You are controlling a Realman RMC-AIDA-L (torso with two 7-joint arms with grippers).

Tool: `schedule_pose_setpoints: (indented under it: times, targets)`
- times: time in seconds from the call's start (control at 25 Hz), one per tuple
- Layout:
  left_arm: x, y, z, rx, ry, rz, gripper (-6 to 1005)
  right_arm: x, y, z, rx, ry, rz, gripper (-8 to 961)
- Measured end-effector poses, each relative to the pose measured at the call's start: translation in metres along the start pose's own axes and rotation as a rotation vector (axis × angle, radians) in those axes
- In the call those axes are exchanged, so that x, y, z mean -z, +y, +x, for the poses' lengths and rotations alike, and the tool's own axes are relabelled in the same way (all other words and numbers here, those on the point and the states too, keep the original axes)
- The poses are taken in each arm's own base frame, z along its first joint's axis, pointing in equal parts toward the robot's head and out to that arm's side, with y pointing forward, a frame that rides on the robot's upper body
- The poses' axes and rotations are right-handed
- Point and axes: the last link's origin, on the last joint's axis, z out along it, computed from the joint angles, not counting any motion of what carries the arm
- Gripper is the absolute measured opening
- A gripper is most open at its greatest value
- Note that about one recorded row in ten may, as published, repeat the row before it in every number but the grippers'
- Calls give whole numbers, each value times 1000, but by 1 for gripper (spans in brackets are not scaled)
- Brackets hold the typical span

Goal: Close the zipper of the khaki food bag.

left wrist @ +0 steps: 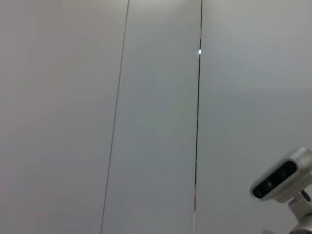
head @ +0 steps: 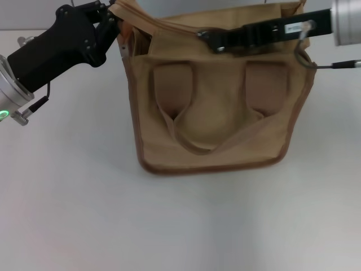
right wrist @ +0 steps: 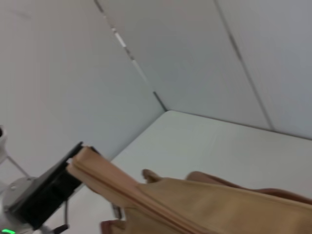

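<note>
Khaki canvas fills the middle of the white bench [head: 73,214]: one khaki food bag [head: 217,121], boxy, with darker brown piping along its edges and one wide looped strap handle lying flat against the near face. Nothing else sits on the bench, so the count is short: one bag, one handle, two arms.

Moving back to the top edge of the bag, both arms are at work. The left pincer [head: 111,23] sits at the bag's left top corner, its black fingers closed on the fabric there; the right wrist view shows that corner [right wrist: 85,158] drawn out taut from a dark clamp. The right pincer [head: 207,36] reaches in from the right along the top opening, near the middle of the mouth. From where I stand I cannot tell whether its fingers are closed on anything, and I cannot make out the zipper slider itself.

My guess is the bag is light and soft and will fold or slide if pulled from one end only, so pinning the corner makes sense. The best hold for closing would be the small metal pull tab, which looks likely to be slippery and easy to lose.

Behind it all stands a plain grey panelled wall [left wrist: 156,117].
</note>
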Motion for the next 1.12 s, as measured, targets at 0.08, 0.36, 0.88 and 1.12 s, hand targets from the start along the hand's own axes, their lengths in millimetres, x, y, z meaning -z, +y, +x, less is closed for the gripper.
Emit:
schedule_pose_setpoints:
  times: [0.08,0.36,0.88,1.12]
  targets:
    - [0,-1,0,0,-1,4,117,6,-3,1,-7,-9,20,6]
    - [3,-7,-1,2,-9,49,121,51,-21,14,-63,-94,132,5]
    - [0,-7,-2,25,0,51,127,93,-31,42,-38,-282,100,39]
    - [0,-7,-2,37,1,52,130,111,-10,74,193,-502,-166,140]
